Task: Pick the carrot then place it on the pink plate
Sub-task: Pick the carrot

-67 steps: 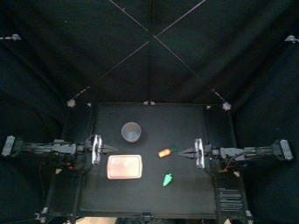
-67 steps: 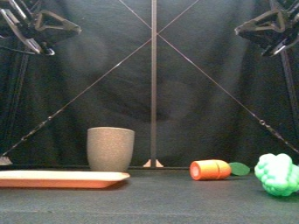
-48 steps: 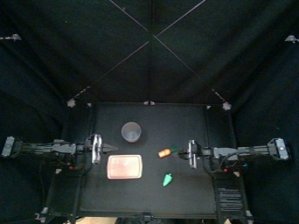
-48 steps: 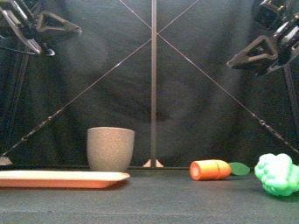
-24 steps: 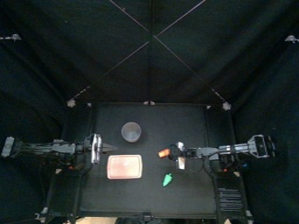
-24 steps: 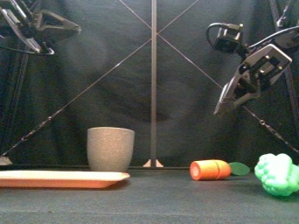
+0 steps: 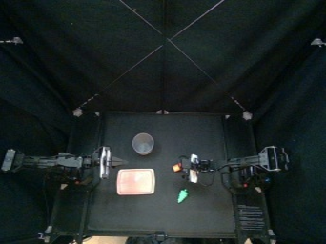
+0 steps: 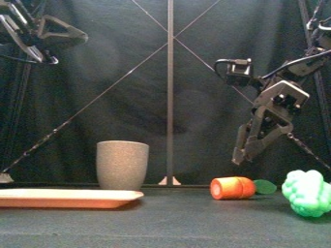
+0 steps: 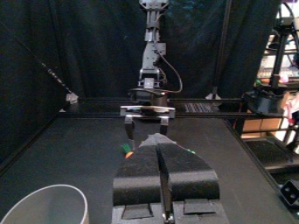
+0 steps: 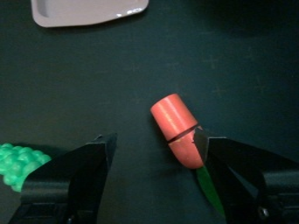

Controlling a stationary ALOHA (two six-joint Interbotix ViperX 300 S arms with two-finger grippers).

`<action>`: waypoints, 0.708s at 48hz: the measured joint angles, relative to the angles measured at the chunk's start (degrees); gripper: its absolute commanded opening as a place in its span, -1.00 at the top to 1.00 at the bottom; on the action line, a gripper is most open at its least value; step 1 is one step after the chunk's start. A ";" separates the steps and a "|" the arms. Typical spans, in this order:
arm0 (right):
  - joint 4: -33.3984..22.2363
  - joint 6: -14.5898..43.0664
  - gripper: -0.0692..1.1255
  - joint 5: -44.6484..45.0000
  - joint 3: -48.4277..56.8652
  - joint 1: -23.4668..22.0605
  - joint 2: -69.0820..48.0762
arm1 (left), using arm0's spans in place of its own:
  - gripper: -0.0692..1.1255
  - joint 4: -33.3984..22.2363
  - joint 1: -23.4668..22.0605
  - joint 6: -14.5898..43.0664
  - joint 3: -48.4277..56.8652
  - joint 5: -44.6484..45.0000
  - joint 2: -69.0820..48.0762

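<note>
While the right gripper (image 10: 152,140) hangs spread above the orange carrot (image 10: 176,129), we see the left gripper (image 9: 163,144), seemingly pressed together, left of the pink plate (image 8: 72,198).

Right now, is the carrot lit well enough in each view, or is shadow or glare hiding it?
Front view: the carrot shows bright orange, with no glare. Right wrist view: it is evenly lit, seen between the jaws of the open right tool, with no shadow across it. Top view: only a small orange spot beside that tool. Left wrist view: only a small orange bit peeks out beside the left gripper's jaws.
</note>
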 measured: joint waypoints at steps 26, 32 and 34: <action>-1.14 -0.09 -0.80 0.62 -3.78 -3.96 10.37 | 0.95 0.00 0.00 -0.09 0.00 -0.09 -0.09; -1.14 -0.26 -0.68 1.76 -4.66 -3.87 11.51 | 0.95 0.00 0.00 0.00 0.00 0.00 -0.09; -1.14 -0.35 -0.60 1.93 -4.92 -3.87 11.60 | 0.95 0.00 0.00 -0.09 0.00 -0.09 -0.09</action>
